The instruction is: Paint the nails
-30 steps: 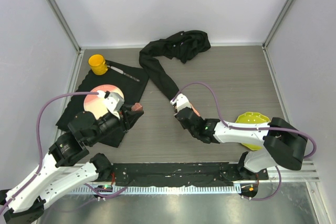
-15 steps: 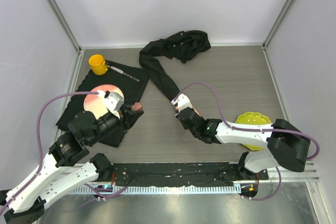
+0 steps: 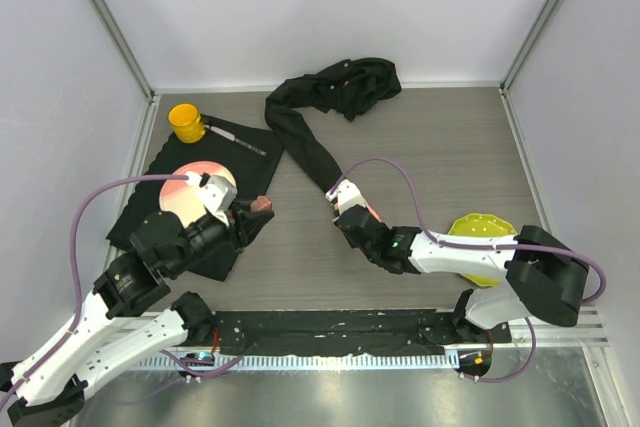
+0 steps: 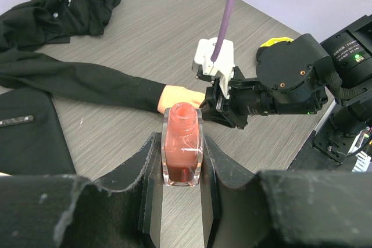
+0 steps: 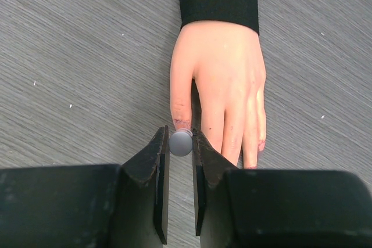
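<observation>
Pinkish nails [image 5: 181, 122] tip the hand [image 5: 224, 79], which lies palm down mid-table, its black sleeve [image 3: 300, 137] running far-left. At the thumb tip the right gripper [image 5: 180, 143] pinches a small grey cap [image 5: 181, 142]. Just left, the left gripper [image 4: 181, 164] clamps an uncapped bottle [image 4: 182, 146].

One mannequin hand [image 5: 224, 79], one bottle [image 4: 182, 149], one cup [image 3: 186, 121]

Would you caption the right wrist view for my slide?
Right hand pinching the grey brush cap at the mannequin's thumbnail.

Bright even light, soft shadows, sharp
</observation>
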{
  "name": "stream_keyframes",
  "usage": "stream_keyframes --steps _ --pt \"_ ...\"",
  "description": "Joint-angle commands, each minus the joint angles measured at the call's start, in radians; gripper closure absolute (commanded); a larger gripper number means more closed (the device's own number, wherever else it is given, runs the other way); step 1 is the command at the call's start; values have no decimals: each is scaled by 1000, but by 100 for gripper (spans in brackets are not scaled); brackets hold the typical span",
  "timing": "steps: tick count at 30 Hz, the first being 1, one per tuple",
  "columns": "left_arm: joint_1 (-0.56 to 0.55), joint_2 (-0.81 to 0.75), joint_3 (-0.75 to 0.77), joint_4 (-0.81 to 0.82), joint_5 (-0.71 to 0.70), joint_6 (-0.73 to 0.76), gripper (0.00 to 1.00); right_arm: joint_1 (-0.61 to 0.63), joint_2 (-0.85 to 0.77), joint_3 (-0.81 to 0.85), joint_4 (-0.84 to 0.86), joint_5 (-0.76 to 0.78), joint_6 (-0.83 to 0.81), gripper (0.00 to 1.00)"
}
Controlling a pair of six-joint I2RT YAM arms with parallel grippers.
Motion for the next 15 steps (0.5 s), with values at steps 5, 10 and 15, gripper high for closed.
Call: stream_keyframes --steps 5,10,15 --pt "8 9 0 56 13 -6 100 0 1 1 28 16 21 99" --pt "8 7 0 56 11 -6 100 0 -9 1 18 33 16 99" --pt "10 6 0 56 11 -6 100 0 -3 -3 14 29 27 99"
